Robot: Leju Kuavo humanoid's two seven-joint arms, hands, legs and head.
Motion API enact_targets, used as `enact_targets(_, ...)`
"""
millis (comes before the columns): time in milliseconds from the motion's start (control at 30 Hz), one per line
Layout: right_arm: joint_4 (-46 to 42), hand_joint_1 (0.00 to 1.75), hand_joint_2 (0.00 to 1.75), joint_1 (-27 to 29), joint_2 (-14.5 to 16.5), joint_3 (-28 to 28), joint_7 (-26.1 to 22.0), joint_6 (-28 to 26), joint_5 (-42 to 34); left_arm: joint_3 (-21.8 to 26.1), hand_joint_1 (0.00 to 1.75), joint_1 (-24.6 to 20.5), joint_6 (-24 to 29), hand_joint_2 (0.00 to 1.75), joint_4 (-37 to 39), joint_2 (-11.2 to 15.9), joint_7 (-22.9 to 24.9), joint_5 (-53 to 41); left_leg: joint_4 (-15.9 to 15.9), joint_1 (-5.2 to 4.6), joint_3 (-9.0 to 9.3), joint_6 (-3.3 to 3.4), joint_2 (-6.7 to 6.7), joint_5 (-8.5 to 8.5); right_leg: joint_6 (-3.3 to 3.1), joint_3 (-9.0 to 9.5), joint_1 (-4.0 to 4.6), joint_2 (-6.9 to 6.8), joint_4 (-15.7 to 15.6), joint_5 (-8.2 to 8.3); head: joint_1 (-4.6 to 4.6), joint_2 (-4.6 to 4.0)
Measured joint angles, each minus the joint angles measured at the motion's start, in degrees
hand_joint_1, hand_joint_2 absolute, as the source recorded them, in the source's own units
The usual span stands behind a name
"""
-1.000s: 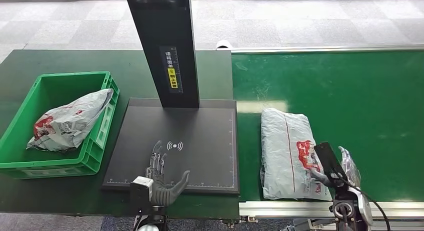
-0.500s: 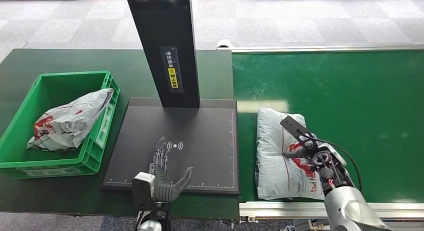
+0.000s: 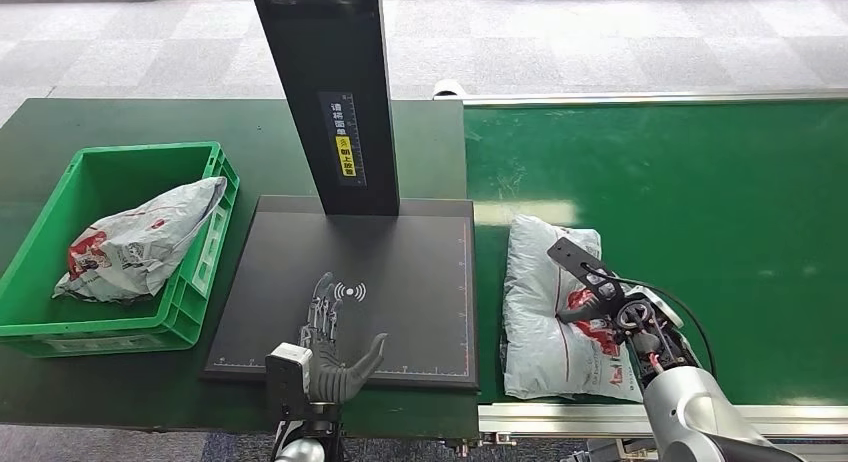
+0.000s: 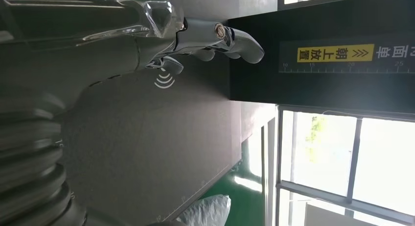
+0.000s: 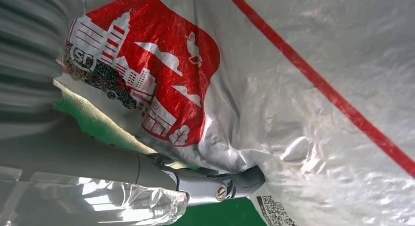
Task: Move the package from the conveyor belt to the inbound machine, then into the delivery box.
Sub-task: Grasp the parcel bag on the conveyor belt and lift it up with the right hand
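Note:
A grey plastic package (image 3: 540,302) with a red print lies crumpled on the green conveyor belt (image 3: 700,202), near its left edge. My right hand (image 3: 615,312) grips the package at its right side. In the right wrist view a finger (image 5: 220,184) digs into the package (image 5: 293,79) from its edge. My left hand (image 3: 325,357) hovers open over the front of the black inbound machine's platform (image 3: 410,262), fingers (image 4: 215,37) spread towards the wireless mark. The green delivery box (image 3: 205,272) stands at the left.
A second grey package (image 3: 140,242) lies in the delivery box. The machine's black post (image 3: 325,92) rises at the back of the platform. The belt's metal frame (image 3: 560,414) runs along the near edge.
My right hand has moved in over the package and closed on it. The package has bunched up and shifted left towards the platform. My left hand has barely moved.

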Motion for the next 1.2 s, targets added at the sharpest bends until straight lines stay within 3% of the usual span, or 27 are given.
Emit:
enact_targets(100, 0.41, 1.73, 1.75, -0.29, 0.34, 0.04, -0.72, 2.44, -1.78, -0.04, 0.0, -0.07, 0.09, 1.75, 0.09, 0.0, 0.0, 0.24, 0.0, 0.0, 0.02, 0.0, 0.03, 0.0, 0.0, 0.01, 0.0, 0.02, 0.0, 0.0, 0.01, 0.0)
enact_targets(267, 0.8, 1.75, 1.75, -0.76, 0.53, -0.83, -1.34, 6.18, -5.01, -0.28, 0.0, -0.25, 0.09, 1.75, 0.28, 0.07, 0.0, 0.38, 0.0, 0.0, 0.21, -0.01, 0.15, -0.03, 0.0, 0.16, 0.0, 0.11, -0.01, 0.0, 0.02, 0.0)
enact_targets(400, 0.8, 1.75, 1.75, -0.72, 0.93, -1.11, -1.16, 5.81, -4.83, -0.45, 0.0, -0.22, 0.1, 1.75, 0.28, 0.2, 0.0, 0.48, 0.0, 0.01, 0.26, -0.02, 0.12, -0.03, 0.0, 0.22, 0.01, 0.09, -0.01, 0.0, 0.01, 0.0)
enact_targets(633, 0.8, 1.75, 1.75, 0.0, 1.72, -1.14, -2.14, 0.88, -3.67, -0.53, 0.0, 0.11, 0.81, 1.75, 0.22, 0.46, -0.01, 1.26, -0.01, 0.01, 0.17, -0.02, 0.06, -0.02, 0.0, 0.2, 0.01, 0.06, 0.0, -0.01, 0.02, 0.0)
enact_targets(900, -2.73, 1.75, 1.75, 3.11, 5.19, -0.87, -10.27, -10.97, -6.98, 1.76, 0.0, 2.48, 1.87, 1.75, -0.82, 1.36, -0.03, 5.99, -0.02, 0.01, 0.06, -0.02, 0.09, -0.02, 0.0, 0.03, 0.01, 0.08, 0.0, -0.01, 0.0, 0.0)
enact_targets(1200, -6.86, 1.75, 1.75, 5.71, 6.59, -0.33, -11.21, -11.73, -8.92, 4.0, 0.0, 3.82, 1.33, 1.75, -1.46, 1.94, -0.04, 6.3, -0.02, -0.01, 0.0, -0.02, 0.05, -0.02, 0.0, 0.01, 0.0, 0.06, 0.0, -0.01, 0.02, 0.0)
